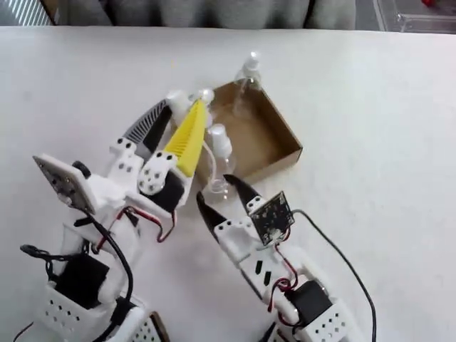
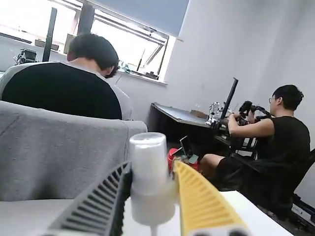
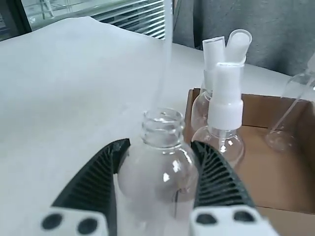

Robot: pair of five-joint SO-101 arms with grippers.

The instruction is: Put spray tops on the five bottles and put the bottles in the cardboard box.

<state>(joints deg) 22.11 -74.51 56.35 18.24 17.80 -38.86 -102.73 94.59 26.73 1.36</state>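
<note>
**A:** High view?

**B:** Left hand [image 1: 183,105], with one yellow finger and one black ribbed finger, is closed on a spray top [image 1: 178,96] by the cardboard box [image 1: 274,139] corner nearest that arm. The yellow finger hides most of the top. Right hand [image 1: 214,189] has its black fingers closed round a clear bottle [image 1: 219,184]. The bottle stands on the counter [image 1: 370,92] just outside the box's near wall. Its neck is hard to make out from here.

**A:** Box contents?

**B:** One capped bottle [image 1: 249,71] is at the far corner and another [image 1: 221,142] is against the near-left wall. I can't get a firm count beyond that.

**A:** Left wrist view?

**B:** The hand [image 2: 152,177] pinches the white spray top [image 2: 147,152] upright, with the ribbed finger [image 2: 98,206] on one side and the yellow finger [image 2: 202,201] on the other. The thin stem under the top is cut off at the frame edge.

**A:** Right wrist view?

**B:** This one shows the neck. The hand [image 3: 158,147] grips the bottle [image 3: 157,172] at its shoulders, and the threaded mouth is open. A thin clear dip tube [image 3: 168,59] hangs straight over the mouth. Its upper end is cut off, and I can't tell whether the tip is inside. The box [image 3: 275,182] sits just beyond, holding two clear bottles with white tops, one [image 3: 224,132] in front of the other [image 3: 204,105]. A third clear bottle [image 3: 295,113] is clipped by the edge. A tilted white cap [image 3: 238,42] shows behind them, and I can't tell what it sits on.
</note>
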